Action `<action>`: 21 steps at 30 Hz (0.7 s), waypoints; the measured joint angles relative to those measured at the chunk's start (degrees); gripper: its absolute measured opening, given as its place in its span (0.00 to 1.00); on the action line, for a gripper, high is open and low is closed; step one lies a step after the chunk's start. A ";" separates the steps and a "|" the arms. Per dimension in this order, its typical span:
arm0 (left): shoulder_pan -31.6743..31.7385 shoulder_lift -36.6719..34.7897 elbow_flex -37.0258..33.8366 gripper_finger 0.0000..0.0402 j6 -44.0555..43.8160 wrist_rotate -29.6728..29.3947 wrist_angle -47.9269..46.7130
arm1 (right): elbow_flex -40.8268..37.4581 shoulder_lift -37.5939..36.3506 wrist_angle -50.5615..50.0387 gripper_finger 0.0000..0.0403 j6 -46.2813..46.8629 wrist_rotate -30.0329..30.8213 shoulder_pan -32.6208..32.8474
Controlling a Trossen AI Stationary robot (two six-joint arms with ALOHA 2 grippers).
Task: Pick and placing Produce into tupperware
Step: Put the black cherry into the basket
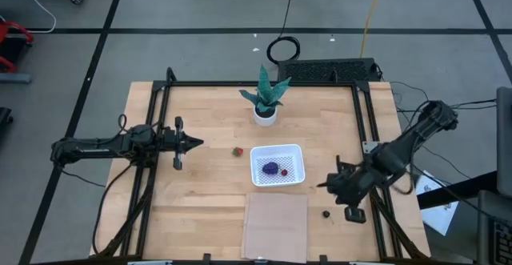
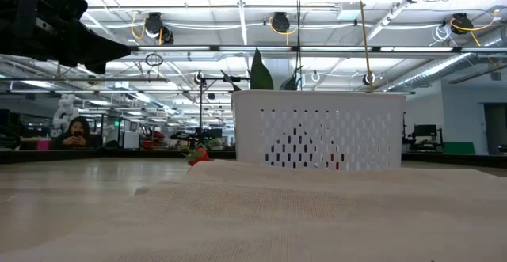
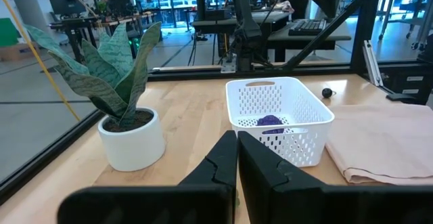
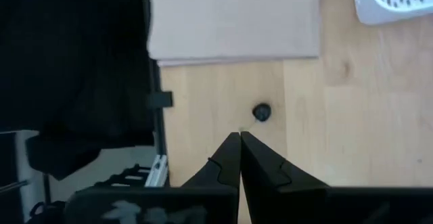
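Potted green leafy plant (image 1: 265,97) stands behind the white perforated tupperware (image 1: 278,166); tan cloth sheet (image 1: 275,225) lies before it on the wooden table (image 1: 200,185). Left gripper (image 1: 194,142) and right gripper (image 1: 326,186) are both closed, empty.

Both arms out over the table, nothing in either claw

Left gripper (image 1: 196,143) reaches in level from the left side with fingers pressed together; right gripper (image 1: 326,186) is angled down low at the right, fingers together too.
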 joint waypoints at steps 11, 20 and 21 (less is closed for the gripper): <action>0.00 0.00 0.00 0.04 -0.46 0.00 -0.60 | 4.19 9.96 -6.30 0.00 4.41 5.07 2.70; 0.00 0.01 0.00 0.04 -0.45 0.00 -1.33 | 4.16 9.34 -6.30 0.00 7.74 9.46 3.11; 0.00 0.00 0.00 0.04 -0.39 0.00 -1.33 | 4.16 9.34 -6.30 0.00 7.76 9.46 3.11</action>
